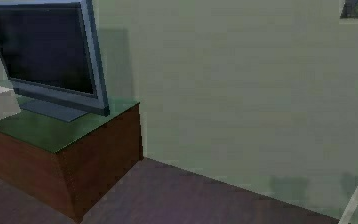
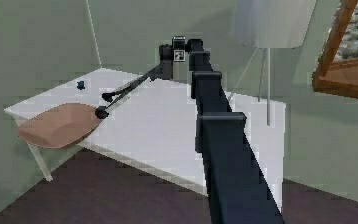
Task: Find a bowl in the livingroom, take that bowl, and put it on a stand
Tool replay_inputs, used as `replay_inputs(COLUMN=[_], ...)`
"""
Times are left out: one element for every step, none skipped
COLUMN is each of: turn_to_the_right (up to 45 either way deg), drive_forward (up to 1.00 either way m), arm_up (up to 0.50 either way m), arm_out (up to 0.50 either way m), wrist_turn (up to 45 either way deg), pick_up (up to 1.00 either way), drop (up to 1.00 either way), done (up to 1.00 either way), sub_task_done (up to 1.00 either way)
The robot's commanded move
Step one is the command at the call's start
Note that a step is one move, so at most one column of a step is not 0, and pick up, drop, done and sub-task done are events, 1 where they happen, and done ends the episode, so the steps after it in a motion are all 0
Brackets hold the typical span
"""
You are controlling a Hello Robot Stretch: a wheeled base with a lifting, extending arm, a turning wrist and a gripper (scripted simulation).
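Arm side view: dark two-finger claw (image 2: 107,101) against white rectangular tabletop (image 2: 172,135); load a tan bowl. At claw tip, tan bowl; near, small dark blob (image 2: 80,85).

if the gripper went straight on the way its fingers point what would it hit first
Probably the white table: the gripper points toward it, though its height above the tabletop is unclear.

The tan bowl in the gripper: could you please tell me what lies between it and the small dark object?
Bare white tabletop lies between the tan bowl and the small dark object, as the arm side view shows.
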Motion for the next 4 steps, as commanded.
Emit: replay_inputs(turn_to_the_right=[0.0,0.0,-45.0,-15.0], drive_forward=[0.00,0.00,0.00,0.00], arm_up=[0.00,0.00,0.00,0.00], arm_out=[0.00,-0.48,0.00,0.00], wrist_turn=[-30.0,0.0,0.0,0.0], pick_up=[0.00,0.00,0.00,0.00], drop=[0.00,0.00,0.00,0.00], done=[0.00,0.00,0.00,0.00], sub_task_done=[0.00,0.00,0.00,0.00])
